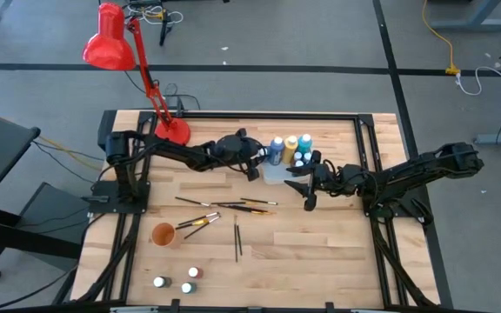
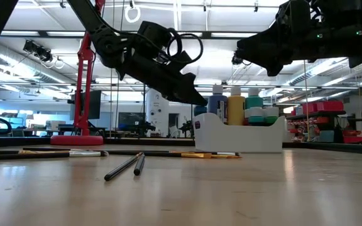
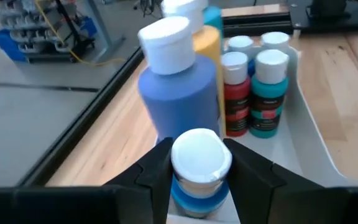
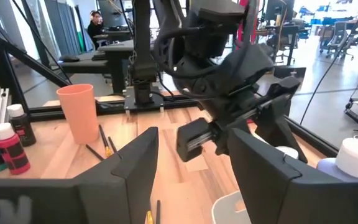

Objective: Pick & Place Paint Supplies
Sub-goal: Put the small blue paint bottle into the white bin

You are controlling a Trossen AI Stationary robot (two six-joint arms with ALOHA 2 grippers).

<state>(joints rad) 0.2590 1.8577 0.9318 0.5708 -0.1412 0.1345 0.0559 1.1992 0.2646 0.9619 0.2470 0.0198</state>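
Observation:
A white tray (image 1: 276,175) stands at the table's far middle. It holds a large blue bottle (image 3: 182,93), a yellow one (image 3: 209,50), and small red (image 3: 235,93) and teal (image 3: 269,93) white-capped bottles. My left gripper (image 1: 256,167) is at the tray's left end, shut on a small blue white-capped bottle (image 3: 199,190). My right gripper (image 1: 308,188) hovers open above the tray's right part, with nothing between its fingers. Thin dark brushes (image 1: 224,205) lie flat on the wood near the table's middle. My left gripper pinches the small blue bottle between its two fingers (image 3: 157,174), on opposite sides of the white cap (image 3: 201,155) and the shoulder below it. The fingers slant down from the table's left. The bottle stays upright over the tray's left end; its base is hidden.
An orange cup (image 1: 163,235) stands left of the brushes. Three small bottles (image 1: 187,280) stand at the near edge. A red lamp's base (image 1: 173,131) sits at the far left. Black rails (image 1: 372,148) frame the table. Bare wood lies at the near right.

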